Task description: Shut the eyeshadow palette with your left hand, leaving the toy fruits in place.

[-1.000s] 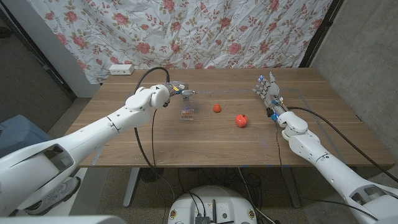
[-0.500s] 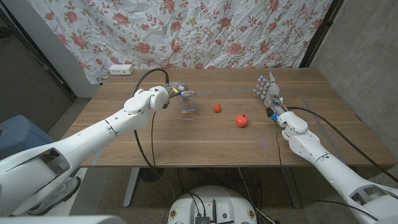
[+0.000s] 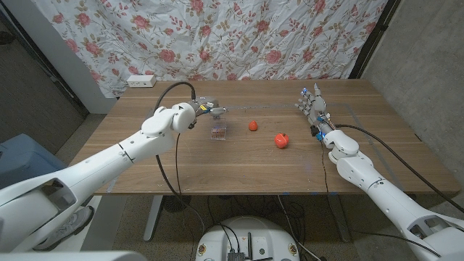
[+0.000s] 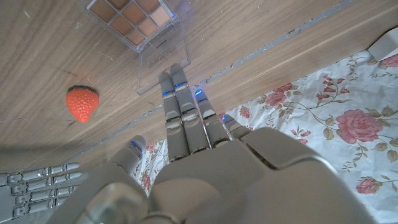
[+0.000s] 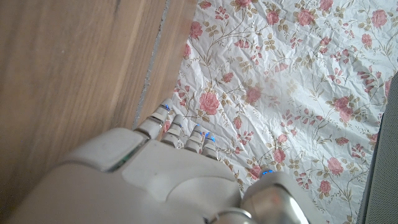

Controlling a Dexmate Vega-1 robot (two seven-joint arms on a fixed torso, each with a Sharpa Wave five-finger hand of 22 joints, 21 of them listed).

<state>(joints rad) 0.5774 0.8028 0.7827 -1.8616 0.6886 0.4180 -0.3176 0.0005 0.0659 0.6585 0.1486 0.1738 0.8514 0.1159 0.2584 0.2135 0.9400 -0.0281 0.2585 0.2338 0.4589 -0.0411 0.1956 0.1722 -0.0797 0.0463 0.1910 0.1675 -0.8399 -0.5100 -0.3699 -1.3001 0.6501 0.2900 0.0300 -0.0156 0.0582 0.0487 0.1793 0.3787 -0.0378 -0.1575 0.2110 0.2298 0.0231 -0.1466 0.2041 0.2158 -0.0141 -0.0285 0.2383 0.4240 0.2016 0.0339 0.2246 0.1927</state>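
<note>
The eyeshadow palette (image 3: 218, 133) lies open on the table (image 3: 239, 163), left of centre in the head view. The left hand (image 3: 208, 109) hovers just above it, fingers (image 4: 177, 106) straight, close together, empty. Two toy fruits (image 3: 252, 125) lie right of it. The right hand (image 3: 312, 105) stands at right, fingers slightly apart, empty.

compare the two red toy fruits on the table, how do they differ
The strawberry looks smaller in the head view than the other red fruit. The strawberry lies nearer the open eyeshadow palette and the left hand; the other red fruit lies nearer the right hand. The strawberry is orange-red, the other a deeper red. Both rest on the wooden table, untouched by either hand.
</note>
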